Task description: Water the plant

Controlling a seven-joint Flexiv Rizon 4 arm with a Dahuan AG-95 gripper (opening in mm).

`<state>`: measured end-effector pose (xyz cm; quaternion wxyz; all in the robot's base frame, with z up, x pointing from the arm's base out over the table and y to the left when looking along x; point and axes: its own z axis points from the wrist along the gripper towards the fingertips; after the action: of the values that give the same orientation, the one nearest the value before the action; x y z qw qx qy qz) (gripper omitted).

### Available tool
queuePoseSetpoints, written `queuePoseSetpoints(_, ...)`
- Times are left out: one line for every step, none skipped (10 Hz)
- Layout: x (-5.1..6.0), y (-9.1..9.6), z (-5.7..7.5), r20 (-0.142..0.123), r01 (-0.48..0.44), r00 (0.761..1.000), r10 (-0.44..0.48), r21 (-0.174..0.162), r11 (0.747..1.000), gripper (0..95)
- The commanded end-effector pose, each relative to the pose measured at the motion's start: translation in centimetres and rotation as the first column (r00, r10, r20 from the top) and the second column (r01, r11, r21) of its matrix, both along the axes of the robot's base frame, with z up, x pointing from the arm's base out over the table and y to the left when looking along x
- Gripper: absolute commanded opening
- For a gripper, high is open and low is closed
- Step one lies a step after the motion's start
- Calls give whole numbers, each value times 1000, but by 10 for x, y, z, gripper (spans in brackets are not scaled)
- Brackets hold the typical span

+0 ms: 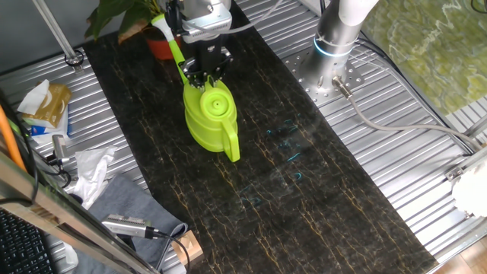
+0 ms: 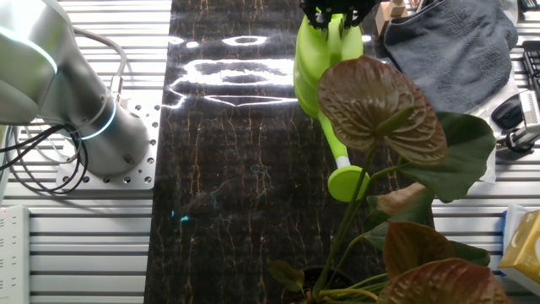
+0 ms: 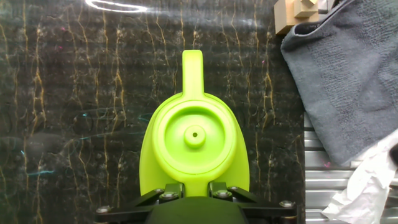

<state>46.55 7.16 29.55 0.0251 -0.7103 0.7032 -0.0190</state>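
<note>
One lime-green watering can (image 1: 209, 114), one potted plant (image 2: 396, 152), one grey towel (image 3: 345, 74), one robot arm (image 2: 51, 93), and two small wooden blocks (image 3: 297, 12) on the counter (image 1: 319, 198).

No text, label, brand, number or sign could be read in any of the three views. The yellow package (image 1: 52, 104) near the left edge of the metal table (image 1: 396, 164) carried some print, but it was too small and blurred to read. The lime-green watering can (image 3: 194, 149) showed a plain surface, and the faint blue marks (image 1: 289, 144) on the dark marbled mat (image 1: 319, 205) formed no letters.
</note>
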Motion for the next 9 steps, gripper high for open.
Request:
queuePoseSetpoints(0,0,1,-14,17,1000,-17,1,1000,0)
queuePoseSetpoints(0,0,1,-18,26,999,-26,1,1000,0)
queuePoseSetpoints(0,0,1,-21,33,999,-33,4,999,0)
queuePoseSetpoints(0,0,1,-23,31,999,-31,4,1000,0)
queuePoseSetpoints(0,0,1,-24,30,999,-30,3,1000,0)
queuePoseSetpoints(0,0,1,-24,34,999,-34,4,999,0)
queuePoseSetpoints(0,0,1,-24,35,999,-35,7,999,0)
queuePoseSetpoints(0,0,1,-24,35,999,-35,7,999,0)
queuePoseSetpoints(0,0,1,-25,37,999,-37,8,999,0)
